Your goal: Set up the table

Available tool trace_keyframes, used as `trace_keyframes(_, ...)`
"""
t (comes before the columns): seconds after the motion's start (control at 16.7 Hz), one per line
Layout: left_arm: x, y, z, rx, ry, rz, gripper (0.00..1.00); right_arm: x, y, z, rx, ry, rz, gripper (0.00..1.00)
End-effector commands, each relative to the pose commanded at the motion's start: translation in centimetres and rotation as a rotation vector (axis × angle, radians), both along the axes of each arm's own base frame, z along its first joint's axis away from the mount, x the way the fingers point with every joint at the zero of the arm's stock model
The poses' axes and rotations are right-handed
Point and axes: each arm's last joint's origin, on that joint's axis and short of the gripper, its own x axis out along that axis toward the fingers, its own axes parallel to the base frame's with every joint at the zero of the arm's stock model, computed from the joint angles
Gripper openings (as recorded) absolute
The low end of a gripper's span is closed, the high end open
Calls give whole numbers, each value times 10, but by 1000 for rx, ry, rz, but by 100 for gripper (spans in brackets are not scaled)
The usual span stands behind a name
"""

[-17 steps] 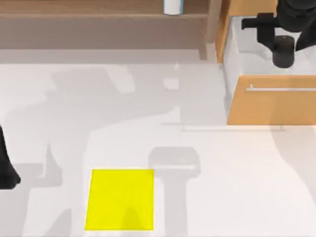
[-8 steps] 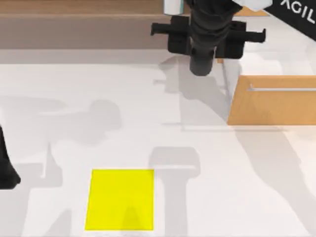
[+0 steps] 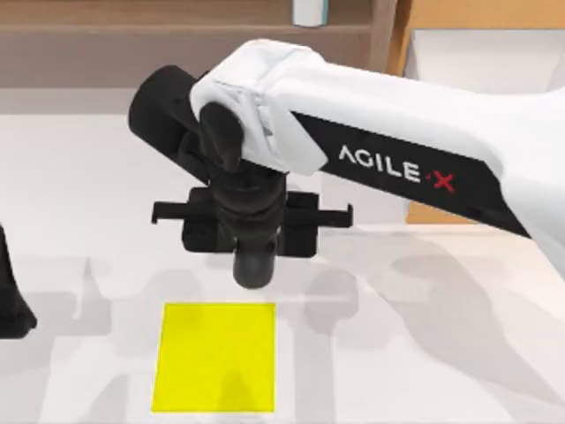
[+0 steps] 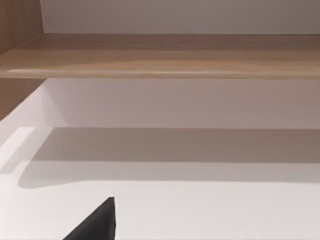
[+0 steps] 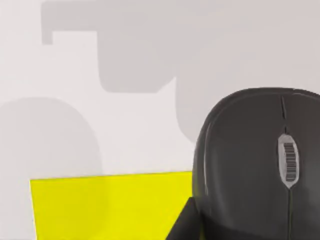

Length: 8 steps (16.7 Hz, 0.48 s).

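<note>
The white table (image 3: 424, 353) spans the top view. My right arm reaches in from the right, its gripper (image 3: 256, 265) hanging just beyond the far edge of a yellow square mat (image 3: 216, 358). In the right wrist view a black mouse (image 5: 255, 160) with a grey scroll wheel sits close against the camera, held in the gripper, with a dark finger (image 5: 185, 222) beside it. It hangs over the table at the edge of the yellow mat (image 5: 100, 205). My left gripper (image 3: 13, 305) is parked at the table's left edge.
A light-brown wooden shelf (image 3: 177, 26) runs along the back, with a white cylinder (image 3: 311, 11) standing on it. The orange-brown drawer cabinet (image 3: 441, 13) with a white inside (image 3: 477, 57) stands at the back right, partly behind my right arm. The left wrist view faces the shelf (image 4: 160, 55).
My right arm has swung from above the open drawer at the back right, across the shelf front, to just behind the yellow mat. The left arm has not moved.
</note>
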Motion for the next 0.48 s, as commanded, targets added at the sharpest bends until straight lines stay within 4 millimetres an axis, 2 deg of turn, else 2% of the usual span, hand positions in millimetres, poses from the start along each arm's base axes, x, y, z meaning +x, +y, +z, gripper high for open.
trace_keyframes(0.24, 0, 0, 0, 0, 0, 0, 100, -39, 29, -32, -4, 101, 56, 0)
trace_keyframes(0.36, 0, 0, 0, 0, 0, 0, 100, -49, 37, -38, -1, 124, 74, 0)
trace_keyframes(0.48, 0, 0, 0, 0, 0, 0, 100, -51, 38, -39, 1, 128, 78, 0)
